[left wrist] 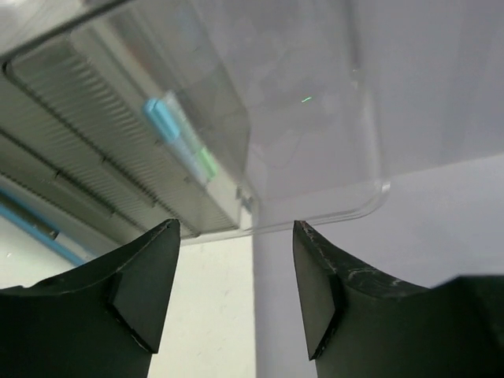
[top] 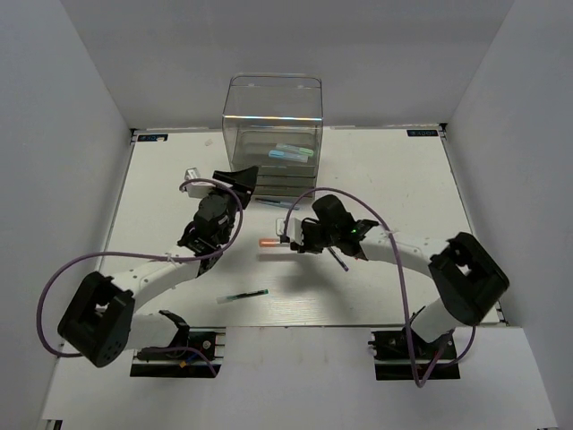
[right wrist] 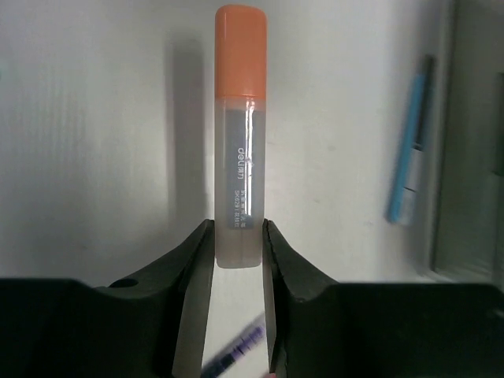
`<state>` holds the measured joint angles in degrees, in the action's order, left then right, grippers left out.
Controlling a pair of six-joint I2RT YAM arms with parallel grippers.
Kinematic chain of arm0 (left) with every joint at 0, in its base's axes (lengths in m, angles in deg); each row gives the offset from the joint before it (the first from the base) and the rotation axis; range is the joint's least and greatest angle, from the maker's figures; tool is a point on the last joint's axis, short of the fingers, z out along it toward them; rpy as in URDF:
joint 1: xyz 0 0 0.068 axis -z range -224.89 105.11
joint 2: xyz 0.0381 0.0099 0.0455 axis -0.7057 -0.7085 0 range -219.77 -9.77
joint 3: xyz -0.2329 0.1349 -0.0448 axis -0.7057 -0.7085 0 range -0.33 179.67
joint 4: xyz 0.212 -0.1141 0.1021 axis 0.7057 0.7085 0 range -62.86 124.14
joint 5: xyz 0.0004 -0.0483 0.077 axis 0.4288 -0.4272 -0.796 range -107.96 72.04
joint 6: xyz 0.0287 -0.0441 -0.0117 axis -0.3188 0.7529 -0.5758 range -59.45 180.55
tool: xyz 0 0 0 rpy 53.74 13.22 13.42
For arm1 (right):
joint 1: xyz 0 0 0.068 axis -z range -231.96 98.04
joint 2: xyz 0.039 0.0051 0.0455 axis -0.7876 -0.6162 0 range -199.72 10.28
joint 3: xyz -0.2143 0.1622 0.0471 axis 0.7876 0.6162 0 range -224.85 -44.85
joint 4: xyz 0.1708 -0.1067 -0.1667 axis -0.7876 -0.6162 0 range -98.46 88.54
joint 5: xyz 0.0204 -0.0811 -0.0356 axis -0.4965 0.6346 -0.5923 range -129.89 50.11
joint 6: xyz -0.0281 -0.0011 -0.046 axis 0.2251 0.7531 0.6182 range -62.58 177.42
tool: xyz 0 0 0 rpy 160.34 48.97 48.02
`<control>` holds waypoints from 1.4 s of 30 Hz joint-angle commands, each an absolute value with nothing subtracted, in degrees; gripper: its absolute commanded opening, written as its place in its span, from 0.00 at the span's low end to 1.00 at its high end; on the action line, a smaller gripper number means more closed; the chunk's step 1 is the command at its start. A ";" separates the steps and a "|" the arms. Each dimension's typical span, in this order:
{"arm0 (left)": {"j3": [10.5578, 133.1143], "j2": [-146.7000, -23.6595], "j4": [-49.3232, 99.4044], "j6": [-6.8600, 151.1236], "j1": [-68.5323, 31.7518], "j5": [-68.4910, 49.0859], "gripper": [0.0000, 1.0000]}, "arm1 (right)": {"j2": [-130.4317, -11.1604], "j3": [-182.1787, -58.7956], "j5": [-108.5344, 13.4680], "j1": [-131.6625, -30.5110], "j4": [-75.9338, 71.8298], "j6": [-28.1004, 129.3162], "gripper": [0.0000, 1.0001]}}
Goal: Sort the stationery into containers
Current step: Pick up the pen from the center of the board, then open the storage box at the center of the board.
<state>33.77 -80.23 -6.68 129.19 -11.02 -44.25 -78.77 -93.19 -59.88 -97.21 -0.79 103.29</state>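
**Right claw grips an orange marker near the drawer unit**

A tall, clear, smoky-grey drawer unit (top: 272,134) stands at the far middle of the white surface (top: 394,188). Through its wall, a light blue marker (top: 283,152) and a mint-green marker (top: 305,150) lie close together in its large upper compartment, above the shallow drawers.

The left claw (top: 235,184) hangs just in front of the unit's lower left corner. Its jaws stand wide apart with nothing between them.

The right claw (right wrist: 239,236) is closed narrowly on the clear barrel end of the orange marker (right wrist: 240,134). The marker's orange cap points away from the claw, above the surface.

A thin blue pen (right wrist: 409,150) lies on the surface beside the unit's base. A dark green pen (top: 242,296) lies nearer the arm bases, well apart from both claws.
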 commanded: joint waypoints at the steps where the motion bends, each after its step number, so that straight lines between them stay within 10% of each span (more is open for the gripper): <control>1: 34.11 -84.03 -8.43 129.19 -12.54 -37.40 0.68 | -72.79 -90.65 -52.66 -96.08 6.01 99.01 0.00; 11: 36.13 -99.85 -25.33 129.81 -18.78 -18.85 0.36 | -59.77 -83.79 -49.47 -92.66 8.21 94.17 0.00; 42: 43.44 -114.09 -34.55 135.00 -18.96 -23.68 0.37 | -49.92 -77.20 -50.62 -90.02 11.11 95.13 0.00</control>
